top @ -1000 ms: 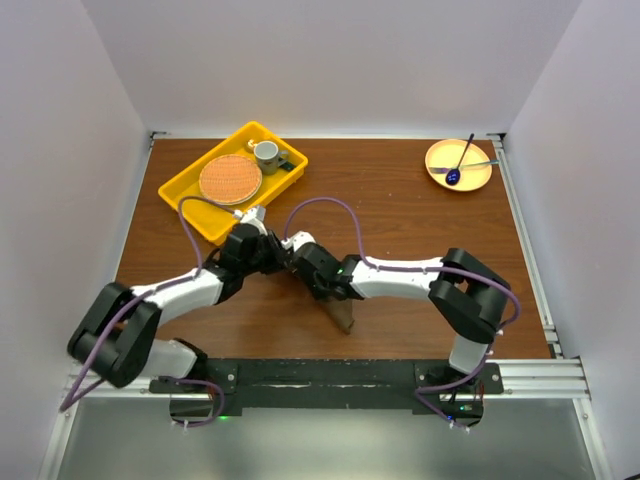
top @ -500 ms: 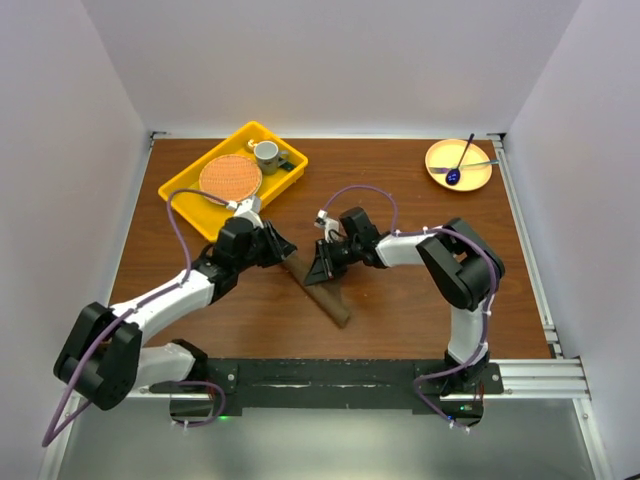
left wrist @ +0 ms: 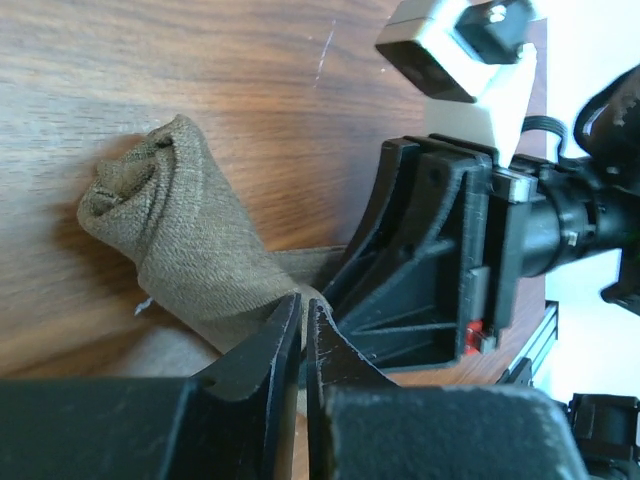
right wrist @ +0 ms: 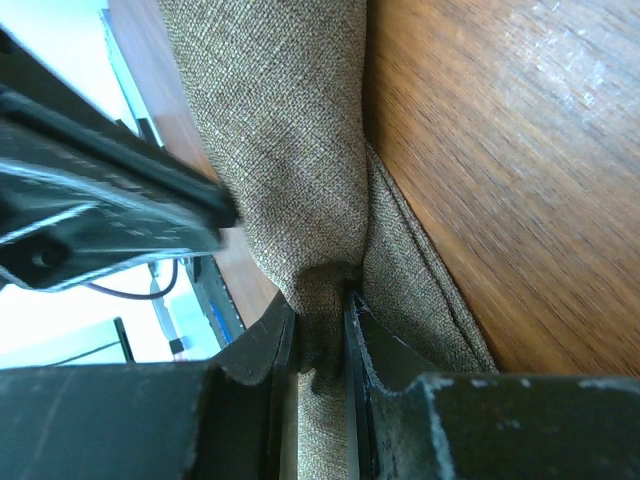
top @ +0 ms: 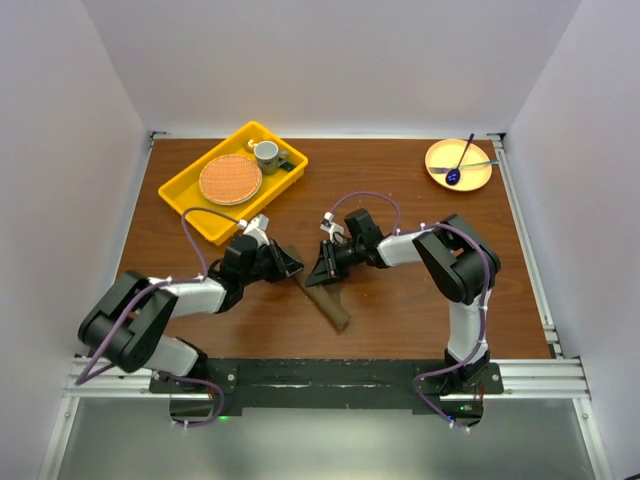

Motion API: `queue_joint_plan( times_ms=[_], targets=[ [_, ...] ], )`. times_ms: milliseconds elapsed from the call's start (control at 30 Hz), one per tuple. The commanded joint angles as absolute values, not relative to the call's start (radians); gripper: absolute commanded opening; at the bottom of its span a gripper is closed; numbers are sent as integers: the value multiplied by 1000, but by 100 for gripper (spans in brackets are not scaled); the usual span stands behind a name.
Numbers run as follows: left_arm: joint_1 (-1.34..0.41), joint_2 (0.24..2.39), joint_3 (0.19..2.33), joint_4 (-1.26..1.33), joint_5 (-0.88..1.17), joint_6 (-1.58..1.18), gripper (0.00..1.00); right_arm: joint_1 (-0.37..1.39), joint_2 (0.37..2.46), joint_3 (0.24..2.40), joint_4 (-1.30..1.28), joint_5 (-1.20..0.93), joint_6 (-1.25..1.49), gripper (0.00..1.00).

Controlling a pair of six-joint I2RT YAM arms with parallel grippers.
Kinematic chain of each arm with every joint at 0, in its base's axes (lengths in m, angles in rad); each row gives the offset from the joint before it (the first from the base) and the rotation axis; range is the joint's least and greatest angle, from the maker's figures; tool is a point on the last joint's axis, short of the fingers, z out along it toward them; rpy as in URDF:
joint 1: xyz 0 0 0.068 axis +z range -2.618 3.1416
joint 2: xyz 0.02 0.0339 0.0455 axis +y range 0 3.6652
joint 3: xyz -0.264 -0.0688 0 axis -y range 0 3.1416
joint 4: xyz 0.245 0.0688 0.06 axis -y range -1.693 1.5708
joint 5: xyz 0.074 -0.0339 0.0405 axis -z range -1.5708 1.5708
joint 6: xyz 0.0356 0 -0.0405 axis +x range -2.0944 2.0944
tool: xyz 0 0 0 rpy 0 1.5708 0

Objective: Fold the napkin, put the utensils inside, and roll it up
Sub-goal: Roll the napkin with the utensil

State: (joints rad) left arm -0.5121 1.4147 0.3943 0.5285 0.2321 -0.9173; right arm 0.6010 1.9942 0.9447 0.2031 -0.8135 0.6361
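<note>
We find the rolled napkin [top: 335, 310] lying diagonally, its far end between both arms: right gripper [right wrist: 318, 302] pinches its cloth, left gripper [left wrist: 304, 303] nearly pressed together alongside.

- The top view is lit evenly and softly from above; only faint shadows are cast on the reddish-brown wooden surface [top: 400, 180].
- A pale sheen is seen on the wood in the right wrist view.
- The black fingers [left wrist: 250, 370] are slightly blurred; the olive-brown woven napkin [right wrist: 290, 130] is rendered sharply.
</note>
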Motion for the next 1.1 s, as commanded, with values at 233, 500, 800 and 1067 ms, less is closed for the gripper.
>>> queue_joint_plan(
  times_ms=[233, 500, 800, 1067],
  targets=[
    [-506, 1643, 433, 669, 173, -907, 8, 612, 2007, 939, -116, -531, 470, 11],
    [-485, 1753, 417, 675, 195, -881, 6, 759, 1858, 1077, -423, -212, 347, 50],
    [-483, 1758, 446, 607, 184, -851, 5, 778, 1694, 985, -436, -141, 399, 60],
    [-485, 1750, 477, 546, 189, -845, 4, 782, 1563, 813, -397, -75, 442, 59]
  ],
)
